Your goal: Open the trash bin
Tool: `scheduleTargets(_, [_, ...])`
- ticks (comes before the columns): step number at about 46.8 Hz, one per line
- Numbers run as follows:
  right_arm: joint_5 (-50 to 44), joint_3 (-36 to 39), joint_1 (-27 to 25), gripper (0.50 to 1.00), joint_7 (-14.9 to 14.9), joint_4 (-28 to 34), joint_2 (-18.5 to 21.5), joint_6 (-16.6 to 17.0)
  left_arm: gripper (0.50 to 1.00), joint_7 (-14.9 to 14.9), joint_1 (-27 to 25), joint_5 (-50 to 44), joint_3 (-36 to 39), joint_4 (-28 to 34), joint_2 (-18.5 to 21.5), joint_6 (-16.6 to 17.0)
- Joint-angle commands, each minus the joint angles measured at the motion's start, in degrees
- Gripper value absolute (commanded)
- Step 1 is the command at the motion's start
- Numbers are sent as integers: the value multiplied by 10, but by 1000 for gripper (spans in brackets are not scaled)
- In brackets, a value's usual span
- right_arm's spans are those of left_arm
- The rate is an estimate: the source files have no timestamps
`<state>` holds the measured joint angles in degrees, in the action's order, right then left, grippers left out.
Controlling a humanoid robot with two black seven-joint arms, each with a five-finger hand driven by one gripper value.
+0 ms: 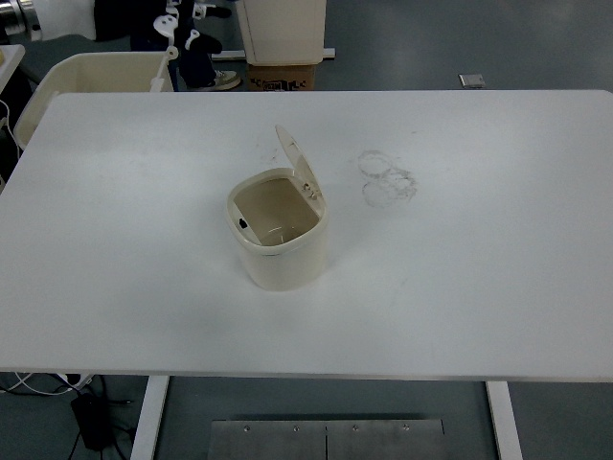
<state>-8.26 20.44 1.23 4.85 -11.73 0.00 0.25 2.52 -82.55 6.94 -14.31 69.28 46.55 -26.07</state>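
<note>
The cream trash bin (280, 240) stands slightly left of the middle of the white table (479, 287). Its lid (299, 163) is swung up and stands nearly upright at the bin's far right rim, so the hollow inside shows. My left hand (182, 24) is raised high at the picture's top left, well away from the bin, with its fingers (196, 40) open and pointing nearly level to the right and holding nothing. The right arm is out of view.
Faint ring-shaped smudges (385, 178) mark the table to the right of the bin. Beyond the far left corner stands a cream tub (96, 72). A cardboard box (283, 75) and a person's shoe (222, 79) are on the floor behind the table.
</note>
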Motion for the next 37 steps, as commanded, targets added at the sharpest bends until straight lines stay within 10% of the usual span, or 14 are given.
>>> scheduleTargets(1, [0,-1,0,993,0,0,0,0,1000,-14,13,-39,-8,-38,-10,1])
scheduleTargets(18, [0,0,0,993,0,0,0,0,1000,-16,101,-179,-66,-216,-114,1])
scheduleTargets(37, [0,1,0,993,0,0,0,1,1000,-16,244,-198,-256,-270,-156,4])
